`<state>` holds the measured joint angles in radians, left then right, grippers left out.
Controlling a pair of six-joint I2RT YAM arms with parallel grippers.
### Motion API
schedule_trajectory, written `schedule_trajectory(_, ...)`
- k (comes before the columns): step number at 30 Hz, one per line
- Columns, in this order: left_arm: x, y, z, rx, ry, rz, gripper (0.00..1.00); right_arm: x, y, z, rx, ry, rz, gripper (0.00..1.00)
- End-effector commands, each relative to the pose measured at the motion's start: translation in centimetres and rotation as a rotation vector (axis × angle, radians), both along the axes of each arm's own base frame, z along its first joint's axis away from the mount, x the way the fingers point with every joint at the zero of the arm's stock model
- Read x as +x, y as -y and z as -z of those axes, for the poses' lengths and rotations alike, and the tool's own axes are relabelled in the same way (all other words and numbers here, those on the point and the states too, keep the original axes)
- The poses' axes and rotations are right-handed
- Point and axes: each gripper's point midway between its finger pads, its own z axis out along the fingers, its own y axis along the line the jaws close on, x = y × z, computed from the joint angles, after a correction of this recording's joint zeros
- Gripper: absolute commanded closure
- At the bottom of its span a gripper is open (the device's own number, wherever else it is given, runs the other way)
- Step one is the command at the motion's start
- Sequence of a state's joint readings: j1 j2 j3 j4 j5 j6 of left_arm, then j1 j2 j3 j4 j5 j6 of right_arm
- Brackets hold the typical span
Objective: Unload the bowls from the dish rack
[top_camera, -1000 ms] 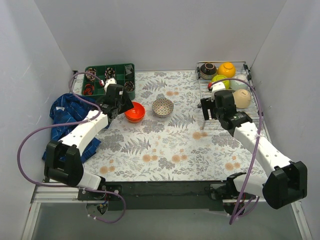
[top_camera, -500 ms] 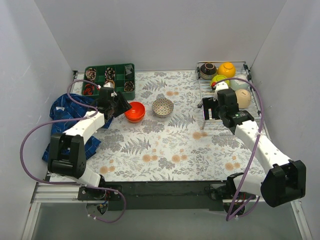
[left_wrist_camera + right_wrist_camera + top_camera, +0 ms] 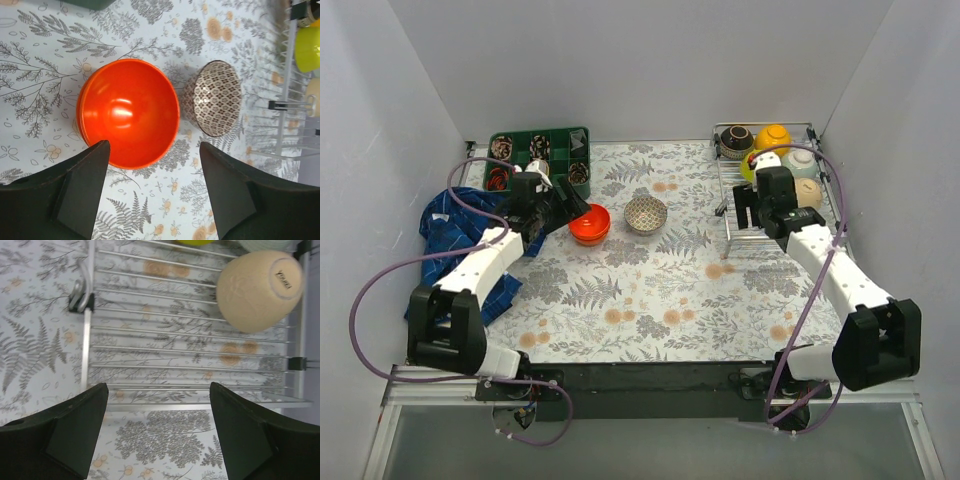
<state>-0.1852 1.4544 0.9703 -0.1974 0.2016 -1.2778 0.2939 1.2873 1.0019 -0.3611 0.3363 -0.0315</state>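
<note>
The silver wire dish rack [image 3: 828, 215] stands at the back right. In it are a dark brown bowl [image 3: 736, 140], a yellow-orange bowl [image 3: 775, 136], a lime green bowl [image 3: 750, 166] partly hidden by my right wrist, a pale mint bowl [image 3: 802, 162] and a beige bowl [image 3: 808, 193]. Two stacked red-orange bowls [image 3: 590, 224] and a white patterned bowl [image 3: 646, 213] sit on the mat. My left gripper [image 3: 152, 149] is open and empty, just short of the red-orange stack [image 3: 127, 112]. My right gripper [image 3: 158, 388] is open and empty above the rack's near edge [image 3: 190, 402]; the beige bowl [image 3: 260, 290] lies upside down ahead of it.
A green plastic compartment tray [image 3: 582, 142] with small items stands at the back left. A crumpled blue cloth [image 3: 450, 230] lies at the left edge under my left arm. White walls close in the back and both sides.
My right gripper has moved back over the rack's near part. My left gripper has barely moved and is still just to the left of the red-orange stack. The bowls have not moved.
</note>
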Motion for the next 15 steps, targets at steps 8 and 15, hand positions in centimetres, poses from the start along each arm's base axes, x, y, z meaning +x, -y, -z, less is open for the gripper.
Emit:
schedule_trajectory(8, -7.7, -2.6, -2.8, 0.077, 0.093, 0.004, 0.07, 7.8, 8.2, -4.2, -0.336, 0.072, 0.291, 0.09)
schedule_trajectory(15, -9.7, -4.9, -0.5, 0.177, 0.103, -0.052, 0.02, 12.2, 9.6, -1.9, -0.521, 0.006, 0.313, 0.08)
